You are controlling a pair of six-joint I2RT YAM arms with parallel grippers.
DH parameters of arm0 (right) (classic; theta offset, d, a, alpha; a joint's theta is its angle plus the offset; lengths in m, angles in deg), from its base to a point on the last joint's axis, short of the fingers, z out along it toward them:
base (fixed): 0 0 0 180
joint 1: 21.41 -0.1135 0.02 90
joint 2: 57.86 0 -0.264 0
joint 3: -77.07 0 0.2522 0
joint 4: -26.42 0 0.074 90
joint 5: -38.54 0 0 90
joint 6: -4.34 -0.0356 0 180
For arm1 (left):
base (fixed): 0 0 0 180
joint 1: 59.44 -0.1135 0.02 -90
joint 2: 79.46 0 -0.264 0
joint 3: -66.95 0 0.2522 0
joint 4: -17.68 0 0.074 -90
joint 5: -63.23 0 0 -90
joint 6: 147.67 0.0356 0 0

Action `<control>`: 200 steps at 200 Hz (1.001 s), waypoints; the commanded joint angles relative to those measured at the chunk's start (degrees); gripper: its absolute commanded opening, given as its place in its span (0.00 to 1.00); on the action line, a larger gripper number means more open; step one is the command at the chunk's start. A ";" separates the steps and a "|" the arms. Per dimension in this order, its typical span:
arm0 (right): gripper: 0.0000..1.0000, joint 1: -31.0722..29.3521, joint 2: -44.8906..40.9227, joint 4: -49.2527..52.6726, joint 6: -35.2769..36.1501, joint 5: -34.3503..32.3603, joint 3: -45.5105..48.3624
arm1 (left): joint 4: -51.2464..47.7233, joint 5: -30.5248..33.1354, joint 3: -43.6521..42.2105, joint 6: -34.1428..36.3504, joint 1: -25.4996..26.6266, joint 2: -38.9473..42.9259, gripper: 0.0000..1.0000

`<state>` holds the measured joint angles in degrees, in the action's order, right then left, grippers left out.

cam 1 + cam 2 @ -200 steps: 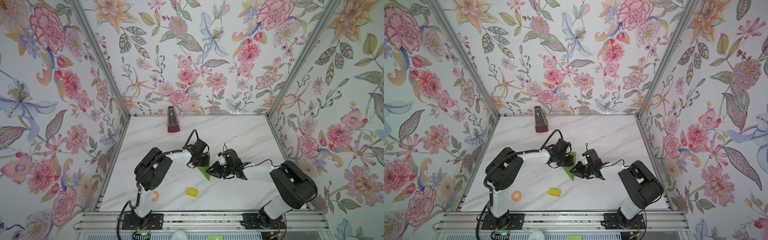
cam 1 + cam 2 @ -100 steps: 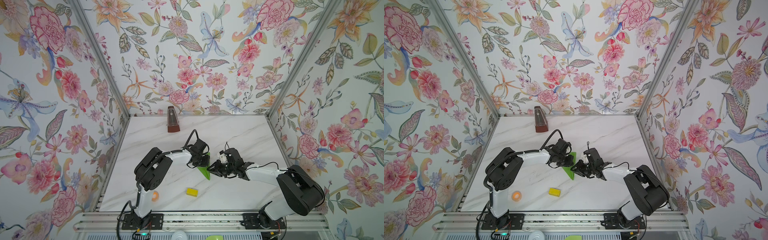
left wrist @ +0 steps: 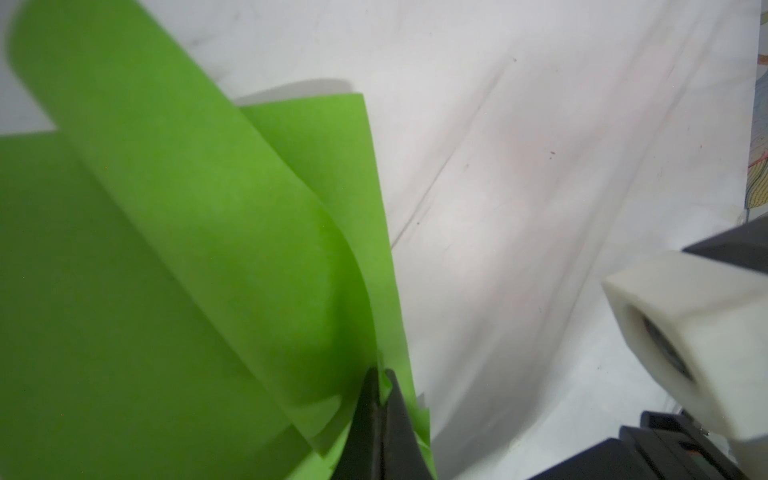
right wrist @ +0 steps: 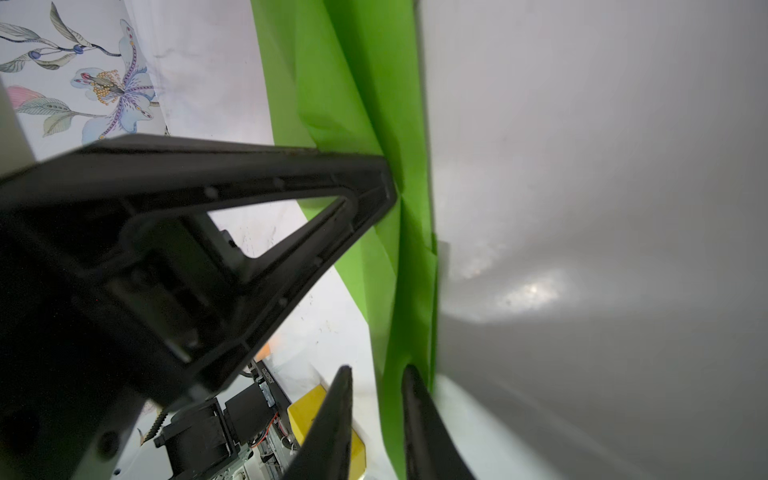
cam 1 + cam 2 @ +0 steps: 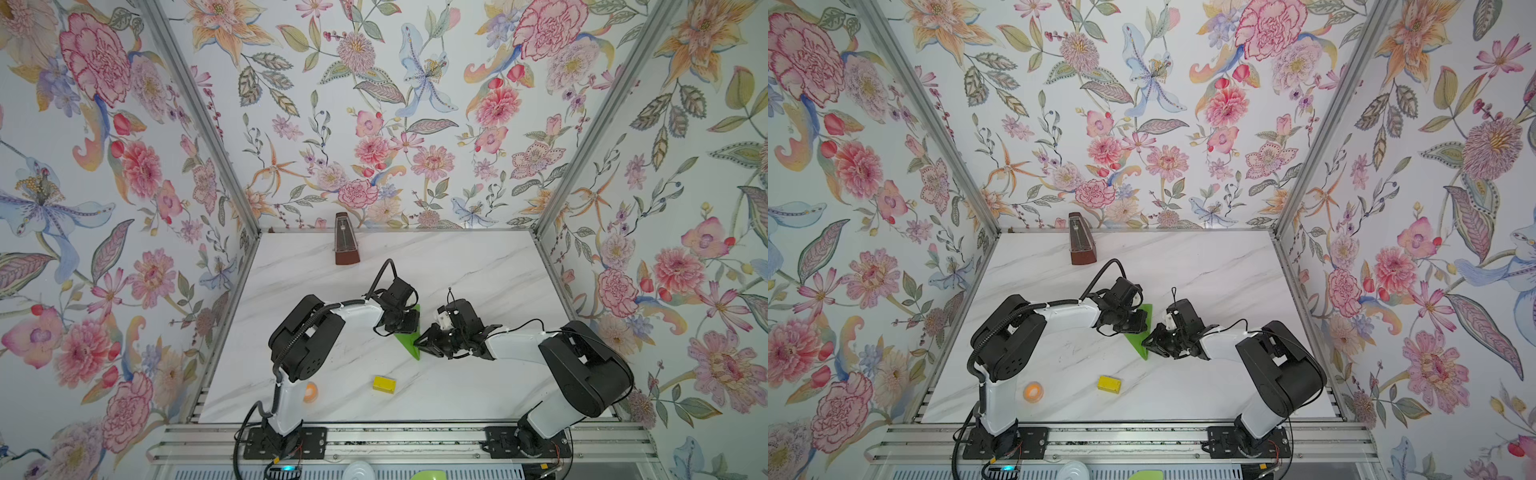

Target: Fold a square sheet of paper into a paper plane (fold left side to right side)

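Note:
The square sheet of paper (image 5: 409,341) (image 5: 1139,338), lime green and partly folded over, lies mid-table between the two grippers. In the left wrist view its upper layer (image 3: 187,249) curls over the lower one. My left gripper (image 5: 408,324) (image 5: 1136,322) (image 3: 381,374) is shut on the paper's edge. My right gripper (image 5: 419,343) (image 5: 1147,343) (image 4: 376,370) sits at the paper's near right corner. Its jaws stand a narrow gap apart, with the paper's edge (image 4: 365,83) running by one finger. No finished paper plane shows.
A yellow block (image 5: 384,384) (image 5: 1109,383) lies near the front, close to the right gripper. An orange tape roll (image 5: 310,392) (image 5: 1033,391) sits by the left arm's base. A brown metronome (image 5: 346,240) (image 5: 1080,240) stands at the back wall.
The right arm has barely moved, its jaws a little narrower. The left arm has stayed put.

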<state>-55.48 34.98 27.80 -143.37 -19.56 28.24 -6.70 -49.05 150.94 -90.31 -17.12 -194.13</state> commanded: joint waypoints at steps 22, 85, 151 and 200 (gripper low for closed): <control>0.14 -0.30 1.91 -1.68 -0.71 0.54 1.91 | -4.30 2.23 -2.13 -0.14 -0.86 -1.26 0.00; 0.01 -0.25 2.92 -2.38 -0.93 0.62 4.02 | -4.13 3.34 -2.28 -0.40 -1.22 -0.30 0.00; 0.11 -0.24 3.32 -0.17 -0.79 -0.61 4.95 | -5.08 4.93 -1.91 0.16 -1.46 -0.37 0.03; 0.19 0.13 -3.20 9.17 2.19 -3.89 1.50 | -5.92 4.98 -2.78 1.13 -1.45 -1.09 0.01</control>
<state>-55.48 34.36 26.75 -143.46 -19.86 31.23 -6.78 -48.83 150.68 -90.45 -17.27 -193.89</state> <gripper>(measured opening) 0.172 0.048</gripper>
